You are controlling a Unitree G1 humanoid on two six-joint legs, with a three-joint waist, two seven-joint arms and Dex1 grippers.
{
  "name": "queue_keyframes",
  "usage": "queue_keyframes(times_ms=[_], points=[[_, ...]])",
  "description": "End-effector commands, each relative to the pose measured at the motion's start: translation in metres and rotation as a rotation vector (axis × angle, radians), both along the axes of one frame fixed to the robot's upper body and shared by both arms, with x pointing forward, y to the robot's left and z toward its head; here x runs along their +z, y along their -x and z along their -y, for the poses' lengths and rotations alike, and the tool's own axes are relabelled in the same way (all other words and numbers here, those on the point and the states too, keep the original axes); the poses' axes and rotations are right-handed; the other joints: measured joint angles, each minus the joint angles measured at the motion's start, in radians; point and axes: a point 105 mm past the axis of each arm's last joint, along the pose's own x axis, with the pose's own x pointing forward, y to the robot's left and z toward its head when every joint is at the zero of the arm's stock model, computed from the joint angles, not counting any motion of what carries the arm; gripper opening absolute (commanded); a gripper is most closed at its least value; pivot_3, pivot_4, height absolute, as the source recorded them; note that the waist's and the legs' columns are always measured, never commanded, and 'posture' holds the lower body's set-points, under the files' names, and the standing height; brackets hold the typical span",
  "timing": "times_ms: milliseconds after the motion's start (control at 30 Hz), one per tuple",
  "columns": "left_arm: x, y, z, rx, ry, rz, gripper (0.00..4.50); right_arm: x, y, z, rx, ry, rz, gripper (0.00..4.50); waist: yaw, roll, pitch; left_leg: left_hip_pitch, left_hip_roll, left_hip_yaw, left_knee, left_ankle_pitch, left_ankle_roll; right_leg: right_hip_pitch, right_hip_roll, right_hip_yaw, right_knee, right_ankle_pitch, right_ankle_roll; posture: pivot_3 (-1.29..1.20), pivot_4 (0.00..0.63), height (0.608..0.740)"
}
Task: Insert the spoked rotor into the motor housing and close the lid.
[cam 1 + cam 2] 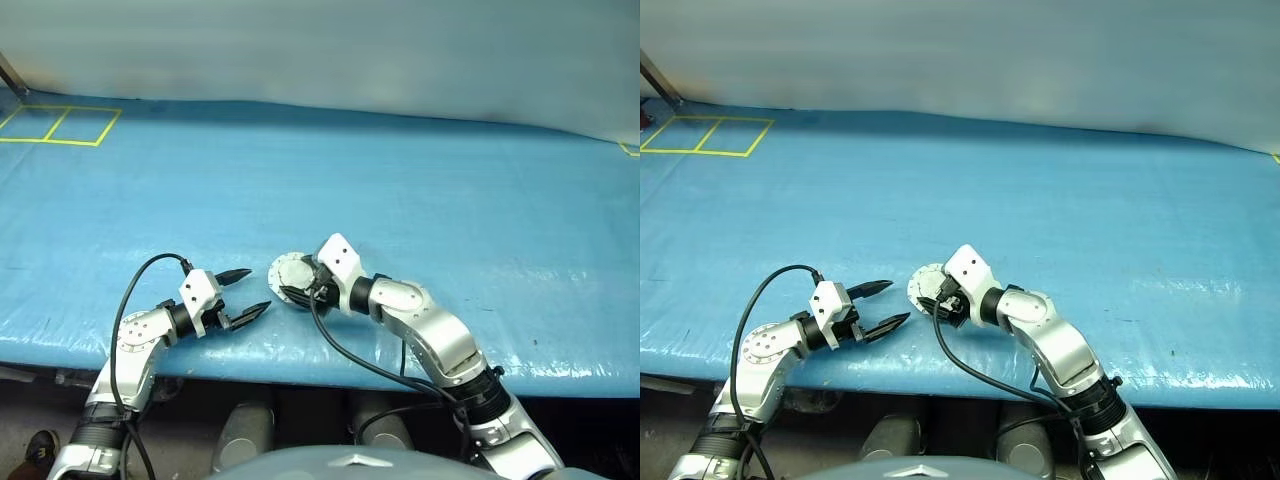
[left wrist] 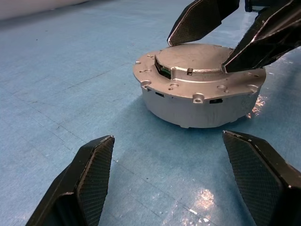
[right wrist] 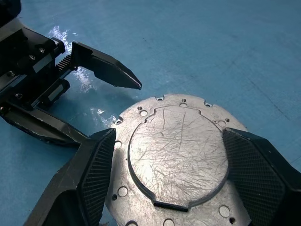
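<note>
One round silvery motor housing sits on the blue worktop, near its front edge and between the two grippers. The lid lies flat on top of it, a scratched disc with small holes round its rim and a raised middle. No other loose part shows on the worktop.

There are two grippers, each with two black fingers. The left gripper hovers just beside the housing with its fingers spread wide apart, holding nothing and touching nothing; the housing lies just beyond its tips. The right gripper is poised over the lid, its fingers also wide apart, one to either side of the raised middle. One tip seems to rest on the lid's top, though contact cannot be told for sure, and nothing is clamped.
</note>
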Motion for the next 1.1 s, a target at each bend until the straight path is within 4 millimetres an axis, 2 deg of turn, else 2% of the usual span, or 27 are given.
queue_keyframes(times_ms=[33, 300, 433, 633, 900, 1100], points=[[0.012, -0.001, -0.001, -0.002, 0.006, 0.047, 4.03, 0.001, -0.002, -0.001, -0.003, 0.003, 0.024, 3.8, 0.0, 0.0, 0.0, 0.0, 0.0, 0.0, 0.0, 0.0, 0.0, 0.0, 0.0, 0.0, 0.0, 0.0, 0.0, 0.0, 0.15, 0.74], [0.012, -0.002, -0.001, -0.002, 0.005, 0.05, 4.03, -0.003, -0.003, 0.0, -0.006, 0.023, 0.031, 3.8, 0.0, 0.0, 0.0, 0.0, 0.0, 0.0, 0.0, 0.0, 0.0, 0.0, 0.0, 0.0, 0.0, 0.0, 0.0, 0.0, 0.15, 0.74], [0.012, -0.002, -0.001, -0.002, 0.004, 0.052, 4.03, 0.001, -0.004, 0.002, -0.01, 0.004, 0.034, 3.04, 0.0, 0.0, 0.0, 0.0, 0.0, 0.0, 0.0, 0.0, 0.0, 0.0, 0.0, 0.0, 0.0, 0.0, 0.0, 0.0, 0.15, 0.74], [0.012, -0.002, 0.0, -0.004, 0.005, 0.05, 4.03, 0.014, -0.005, 0.002, -0.004, -0.028, 0.046, 3.04, 0.001, 0.0, 0.0, 0.0, 0.0, 0.0, 0.0, 0.0, 0.0, 0.0, 0.0, 0.0, 0.0, 0.0, 0.0, 0.0, 0.15, 0.74], [0.011, -0.001, -0.001, 0.0, 0.004, 0.047, 4.03, 0.01, -0.003, 0.002, 0.017, -0.005, 0.038, 3.04, 0.001, 0.0, 0.0, 0.0, 0.0, 0.0, 0.0, 0.0, 0.0, 0.0, 0.0, 0.0, 0.0, 0.0, 0.0, 0.0, 0.15, 0.74], [0.011, -0.001, -0.001, 0.001, 0.006, 0.047, 4.03, 0.0, -0.002, 0.003, 0.02, 0.034, 0.026, 3.04, 0.0, 0.0, 0.0, 0.0, 0.0, 0.0, 0.0, 0.0, 0.0, 0.0, 0.0, 0.0, 0.0, 0.0, 0.0, 0.0, 0.15, 0.74]])
